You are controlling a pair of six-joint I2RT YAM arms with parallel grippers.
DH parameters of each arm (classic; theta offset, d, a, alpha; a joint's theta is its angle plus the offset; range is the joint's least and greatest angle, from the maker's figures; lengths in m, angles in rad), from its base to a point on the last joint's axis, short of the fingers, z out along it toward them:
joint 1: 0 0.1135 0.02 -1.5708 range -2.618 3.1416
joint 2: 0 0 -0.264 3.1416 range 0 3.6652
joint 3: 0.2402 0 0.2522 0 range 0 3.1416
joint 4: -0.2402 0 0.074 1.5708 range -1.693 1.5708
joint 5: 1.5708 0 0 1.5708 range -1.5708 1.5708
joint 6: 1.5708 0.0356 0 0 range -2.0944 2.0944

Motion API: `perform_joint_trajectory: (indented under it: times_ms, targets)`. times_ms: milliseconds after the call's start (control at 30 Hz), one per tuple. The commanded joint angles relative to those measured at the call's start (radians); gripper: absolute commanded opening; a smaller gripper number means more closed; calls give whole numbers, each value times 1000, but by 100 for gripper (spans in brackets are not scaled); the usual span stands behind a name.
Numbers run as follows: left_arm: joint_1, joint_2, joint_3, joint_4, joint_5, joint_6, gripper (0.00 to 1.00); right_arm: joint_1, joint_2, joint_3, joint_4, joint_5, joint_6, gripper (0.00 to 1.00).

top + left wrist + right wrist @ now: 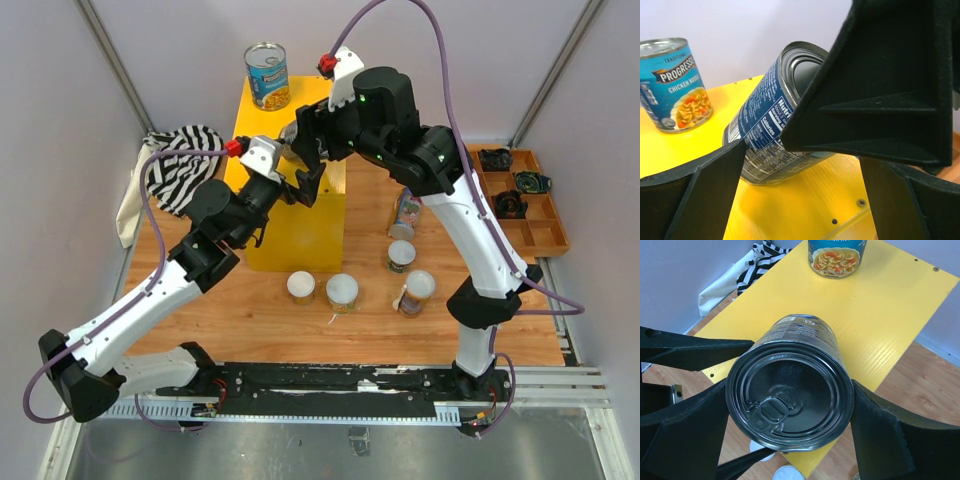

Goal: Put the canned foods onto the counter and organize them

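Observation:
My right gripper (305, 135) (790, 405) is shut on a dark blue-labelled can (790, 395) with a pull-tab top, holding it tilted just above the counter, the yellow box (300, 235). The same can (770, 130) shows in the left wrist view with its base close to the yellow top (805, 200). My left gripper (303, 185) (802, 165) is open and empty right beside that can. A blue Progresso can (267, 75) (672, 85) (836, 255) stands upright at the box's far end. Several more cans stand on the wooden table: (301, 287), (342, 292), (401, 255).
A tall can (417, 293) lies on its side and an orange-labelled can (406, 212) stands by the right arm. A striped cloth (180, 165) (760, 255) lies left of the box. A brown compartmented tray (520, 200) sits at the far right. Walls close in on both sides.

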Motion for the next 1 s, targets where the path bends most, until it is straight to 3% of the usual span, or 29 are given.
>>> perform_joint_trajectory:
  times_ms: [0, 233, 533, 967]
  targets:
    - [-51, 42, -16, 104, -120, 161, 99, 10, -15, 57, 95, -76, 54, 41]
    - [-120, 80, -79, 304, -280, 347, 99, 11, -10, 56, 88, -80, 66, 40]
    - [-153, 158, -99, 553, -347, 495, 99, -1, -9, 57, 74, -107, 91, 39]
    - [-160, 244, -76, 762, -396, 579, 98, -9, 2, 55, 57, -155, 121, 38]
